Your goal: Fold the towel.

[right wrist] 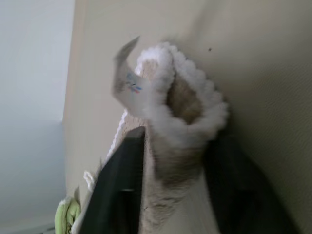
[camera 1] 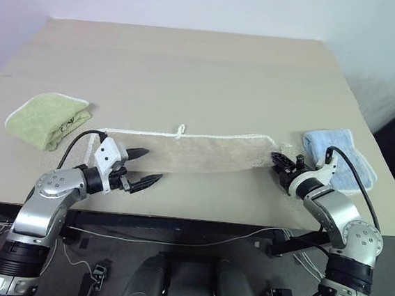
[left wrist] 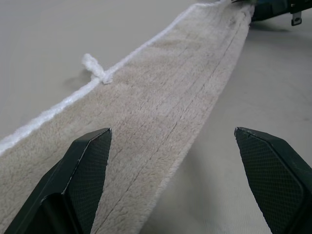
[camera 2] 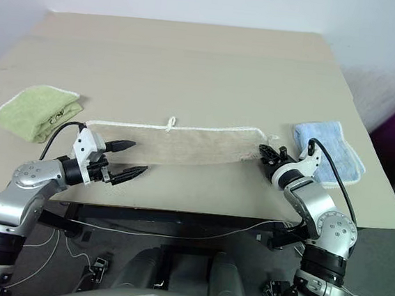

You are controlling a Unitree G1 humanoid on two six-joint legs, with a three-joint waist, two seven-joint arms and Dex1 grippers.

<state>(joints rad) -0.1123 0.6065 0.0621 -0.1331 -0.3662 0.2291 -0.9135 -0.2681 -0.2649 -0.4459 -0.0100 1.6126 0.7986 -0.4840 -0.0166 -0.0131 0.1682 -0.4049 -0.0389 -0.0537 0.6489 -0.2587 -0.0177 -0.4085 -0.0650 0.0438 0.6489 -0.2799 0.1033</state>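
The left gripper (camera 1: 144, 167) hangs wide open over the near left end of the towel (camera 1: 183, 152). The right gripper (camera 1: 281, 162) pinches the towel's right end; the towel lies stretched across the table (camera 1: 191, 70)

Far half of the table (camera 1: 191, 63): bare, open passage from ten through two o'clock.
Nine o'clock: folded green towel (camera 1: 48, 118) blocks the left edge.
Three o'clock: folded blue towel (camera 1: 338, 156) sits just beside the right gripper (camera 1: 277, 160).
Centre: beige towel (camera 1: 190, 151) stretches across, bare strip at six o'clock.
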